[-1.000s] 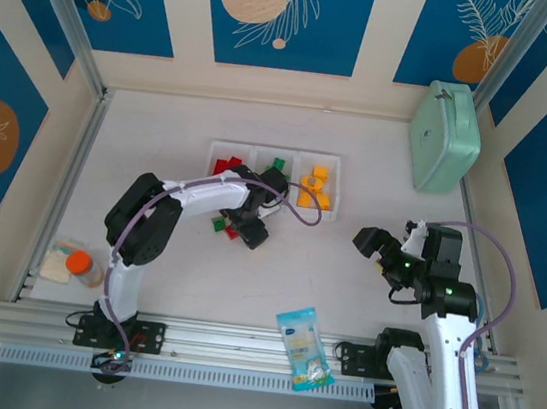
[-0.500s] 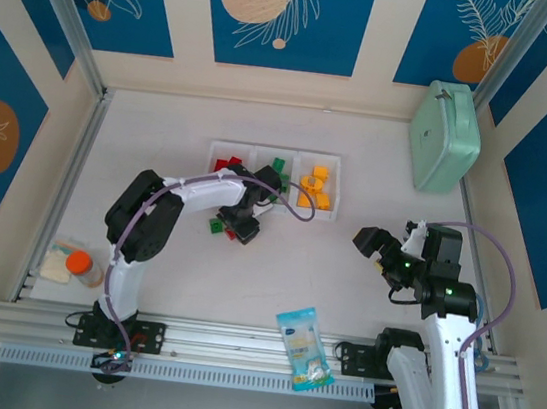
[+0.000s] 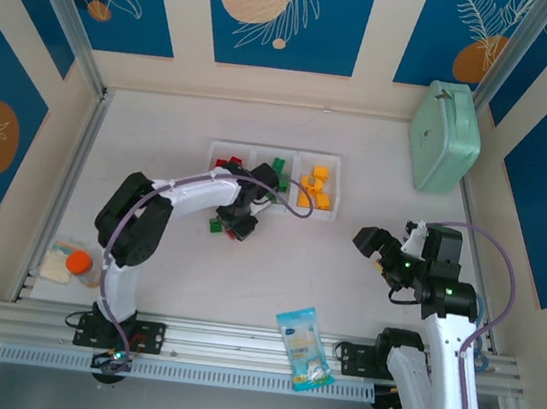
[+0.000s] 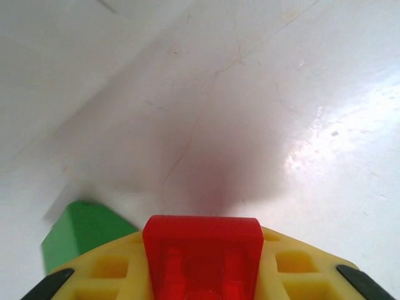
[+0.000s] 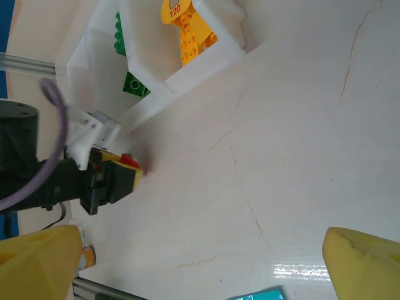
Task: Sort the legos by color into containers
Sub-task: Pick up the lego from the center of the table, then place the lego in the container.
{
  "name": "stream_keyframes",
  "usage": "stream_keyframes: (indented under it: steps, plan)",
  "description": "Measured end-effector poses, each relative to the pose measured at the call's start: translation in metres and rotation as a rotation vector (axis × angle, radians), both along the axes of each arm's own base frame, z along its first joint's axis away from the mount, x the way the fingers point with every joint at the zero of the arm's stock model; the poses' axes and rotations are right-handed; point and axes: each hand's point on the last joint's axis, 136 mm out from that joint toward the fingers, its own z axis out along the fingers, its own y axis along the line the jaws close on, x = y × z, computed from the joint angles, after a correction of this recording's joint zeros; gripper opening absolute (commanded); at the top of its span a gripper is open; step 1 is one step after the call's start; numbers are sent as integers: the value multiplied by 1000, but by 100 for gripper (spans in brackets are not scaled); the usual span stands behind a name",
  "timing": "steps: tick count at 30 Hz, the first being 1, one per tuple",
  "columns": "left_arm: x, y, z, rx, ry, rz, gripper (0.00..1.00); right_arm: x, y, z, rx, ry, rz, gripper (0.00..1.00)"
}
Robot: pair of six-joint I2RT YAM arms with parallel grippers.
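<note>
1. The left end effector (image 3: 240,224) grasps a red brick (image 4: 203,250), at 6 o'clock from the bins (image 3: 259,149).
2. It should lift clear of the green brick (image 4: 78,232), then carry toward 11 o'clock.
3. The right end effector (image 3: 371,246) is released.

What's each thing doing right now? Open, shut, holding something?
Left fingers: shut on a small red plastic brick.
Right fingers: open, empty.
Small green plastic brick: lying loose, unsorted.
Three joined white plastic bins: open-topped, holding bricks.
Mint-green rounded case: closed.
Blue-and-white snack packet: lying flat.
</note>
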Motion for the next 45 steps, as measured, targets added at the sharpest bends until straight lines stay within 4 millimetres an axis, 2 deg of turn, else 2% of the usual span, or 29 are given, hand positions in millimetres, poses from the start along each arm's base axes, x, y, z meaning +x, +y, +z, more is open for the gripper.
stream_keyframes:
  steps: [5,10,13,17,20,28,36,39,44,45]
  plan:
    - [14,-4,53,-86,-103,42,27,0,0,0,-1,0,0,99]
    - [48,4,106,-151,-238,127,29,0,0,0,-1,0,0,99]
    - [67,19,122,-145,-294,183,30,0,0,0,-1,0,0,99]
    - [85,35,132,-125,-332,240,30,0,0,0,-2,-1,0,99]
    - [100,41,129,-115,-339,284,30,0,-1,0,-7,-4,1,99]
    - [119,62,88,-65,-277,386,33,-3,-1,3,-20,-30,7,99]
    - [131,60,63,-57,-264,410,36,-2,-2,3,-26,-32,10,99]
    - [134,60,52,-51,-251,417,43,-3,-2,3,-27,-32,10,99]
    - [138,59,44,-65,-245,438,62,-3,-2,2,-26,-28,10,99]
    - [139,58,44,-72,-247,435,71,-3,-2,2,-26,-26,10,99]
